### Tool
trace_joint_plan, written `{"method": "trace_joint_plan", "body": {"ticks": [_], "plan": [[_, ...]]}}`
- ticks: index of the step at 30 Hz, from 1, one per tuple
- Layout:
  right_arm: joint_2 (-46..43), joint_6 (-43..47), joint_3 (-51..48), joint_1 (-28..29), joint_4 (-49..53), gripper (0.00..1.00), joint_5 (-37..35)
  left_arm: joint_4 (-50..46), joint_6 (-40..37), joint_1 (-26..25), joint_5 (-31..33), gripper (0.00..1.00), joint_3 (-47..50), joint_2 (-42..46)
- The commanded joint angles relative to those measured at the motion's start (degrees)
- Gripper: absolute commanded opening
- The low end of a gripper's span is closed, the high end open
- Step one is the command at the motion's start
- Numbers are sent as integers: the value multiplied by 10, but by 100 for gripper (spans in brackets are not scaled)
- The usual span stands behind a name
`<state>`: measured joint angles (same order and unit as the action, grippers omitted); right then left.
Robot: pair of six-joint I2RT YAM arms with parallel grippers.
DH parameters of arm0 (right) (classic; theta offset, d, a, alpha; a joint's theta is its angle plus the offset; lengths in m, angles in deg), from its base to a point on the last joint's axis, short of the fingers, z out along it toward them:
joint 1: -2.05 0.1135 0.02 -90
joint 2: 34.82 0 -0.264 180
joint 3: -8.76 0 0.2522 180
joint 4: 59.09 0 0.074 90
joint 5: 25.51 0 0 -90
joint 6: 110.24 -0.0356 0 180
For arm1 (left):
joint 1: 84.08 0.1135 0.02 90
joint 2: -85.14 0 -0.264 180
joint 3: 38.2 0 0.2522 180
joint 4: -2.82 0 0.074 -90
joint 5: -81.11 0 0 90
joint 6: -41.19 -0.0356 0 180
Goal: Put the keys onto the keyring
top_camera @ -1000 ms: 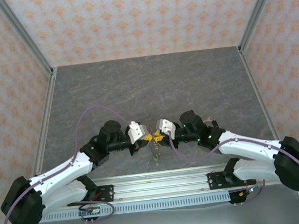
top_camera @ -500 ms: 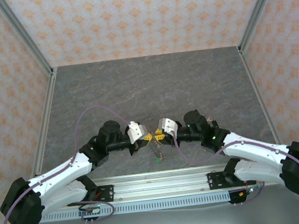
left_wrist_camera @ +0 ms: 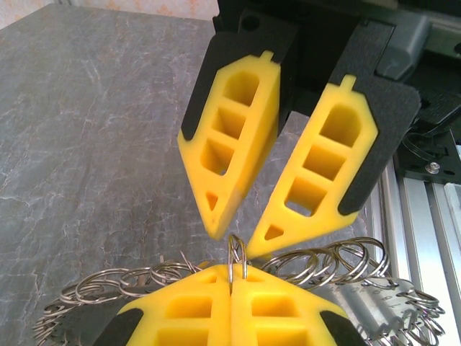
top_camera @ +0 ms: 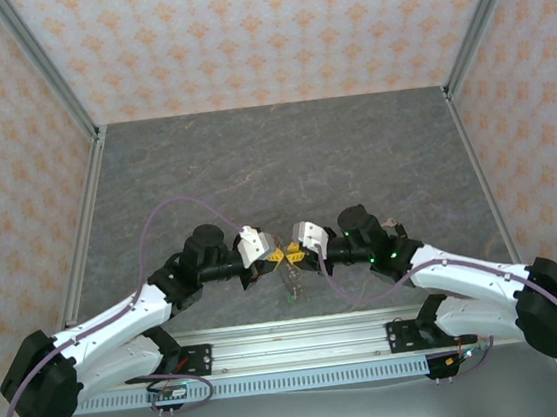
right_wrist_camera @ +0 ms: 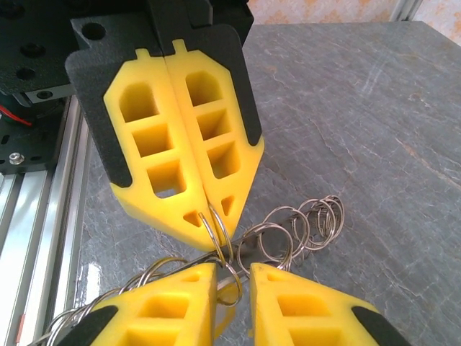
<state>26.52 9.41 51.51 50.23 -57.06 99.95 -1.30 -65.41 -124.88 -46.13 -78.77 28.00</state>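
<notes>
The keyring [left_wrist_camera: 338, 259] hangs from my left end effector [left_wrist_camera: 232, 280], which is clenched on one loop, I think to hold it steady. My right end effector [right_wrist_camera: 234, 275] is a little open, its tips either side of that same loop.

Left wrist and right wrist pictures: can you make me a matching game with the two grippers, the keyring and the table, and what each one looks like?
Things:
1 left gripper
2 right gripper
3 keyring
4 table

Looks:
A grey and stony
B jaws a little apart
C chain of silver loops
D pinched shut on one loop

Pairs: 1-D, 2-B, 3-C, 4-A
</notes>
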Motion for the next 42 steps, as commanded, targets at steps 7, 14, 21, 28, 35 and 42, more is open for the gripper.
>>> {"method": "trace_joint_plan", "body": {"ticks": [7,14,21,28,35,42], "plan": [[11,1,19,0,-40,18,26,21,-14,-1,-17,0,-11,-9],[15,3,19,0,-31,14,28,26,-14,-1,-18,0,-12,-12],[34,2,26,0,-21,1,24,24,-14,-1,-15,0,-13,-11],[29,23,51,1,31,0,20,-6,-30,-1,3,7,-19,-20],[31,60,104,6,134,0,18,-43,-52,-1,12,10,-36,-41],[45,78,148,12,203,0,3,-24,-46,-1,-4,10,-40,-55]]}}
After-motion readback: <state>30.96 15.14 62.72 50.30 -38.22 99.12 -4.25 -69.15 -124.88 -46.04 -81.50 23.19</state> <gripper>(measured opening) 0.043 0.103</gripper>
